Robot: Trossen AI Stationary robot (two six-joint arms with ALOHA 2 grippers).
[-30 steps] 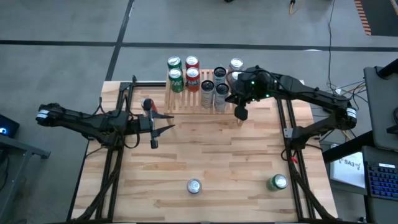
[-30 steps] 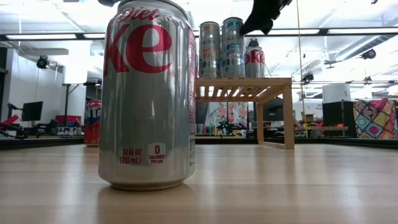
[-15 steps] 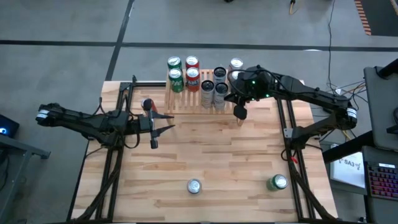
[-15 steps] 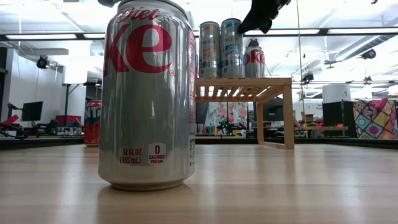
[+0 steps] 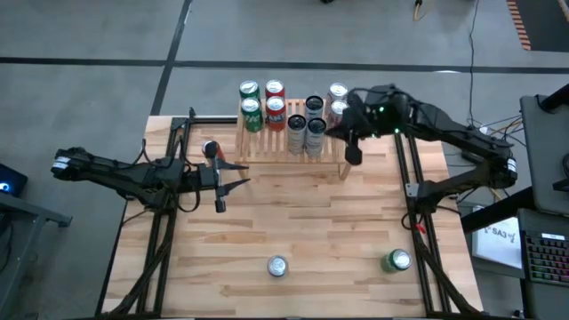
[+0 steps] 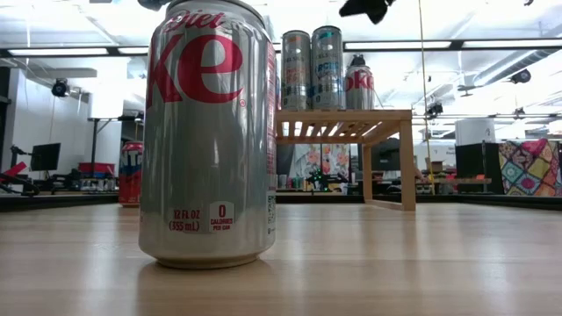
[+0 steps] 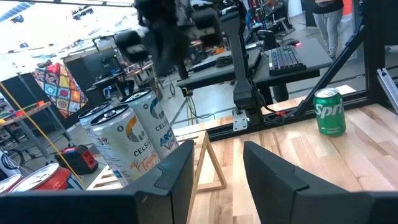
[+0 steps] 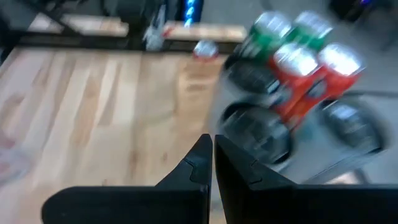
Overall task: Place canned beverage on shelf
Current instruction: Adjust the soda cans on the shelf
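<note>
The left tool [image 5: 220, 182] hovers high over the worktop [image 5: 302, 222], arm stretched out level, jaws narrowly parted and holding nothing. Just beside its wrist stands one small red can [image 5: 211, 149]. The shelf [image 5: 293, 151] carries nine cans. The right tool [image 5: 353, 153] hangs empty over the shelf's right end, jaws fully closed (arm raised, wrist bent down). Judged between placements; the next move calls for fetching the Diet Coke can [image 5: 277, 266] or the Sprite can [image 5: 397, 260].
</note>
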